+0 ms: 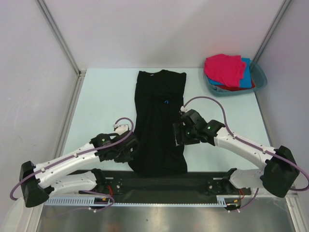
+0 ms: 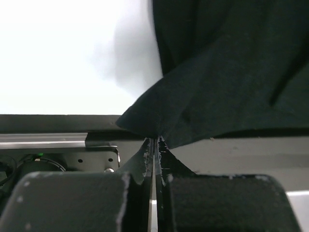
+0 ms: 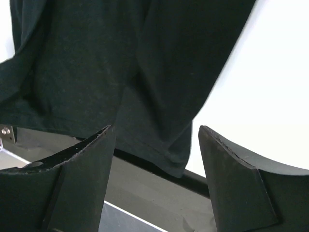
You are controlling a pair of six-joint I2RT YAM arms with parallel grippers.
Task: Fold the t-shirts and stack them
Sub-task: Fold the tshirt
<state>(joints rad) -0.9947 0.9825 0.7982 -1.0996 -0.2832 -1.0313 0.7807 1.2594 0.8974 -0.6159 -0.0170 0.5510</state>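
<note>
— The black t-shirt [image 1: 159, 116] is lying lengthwise on the bench [image 1: 106, 96], and the left hand [image 2: 154, 142] is pinching its hem corner.
— The right hand [image 3: 157, 133] is hovering wide apart over its edge. The other t-shirts [image 1: 226, 68] are sitting piled in the teal basin [image 1: 263, 77].

blk t-shirt [image 1: 155, 137]: matt soft cloth | basin [image 1: 260, 82]: glossy plastic | table [image 1: 106, 106]: smooth

The large black cloth t-shirt [image 1: 157, 125] lies lengthwise on the middle of the pale flat tabletop [image 1: 104, 106], collar at the far end. At the far right corner, the teal plastic basin [image 1: 261, 77] holds the magenta-pink cloth t-shirt [image 1: 224, 67], which lies on the bright blue cloth t-shirt [image 1: 247, 77] and the red cloth t-shirt [image 1: 236, 88].
</note>
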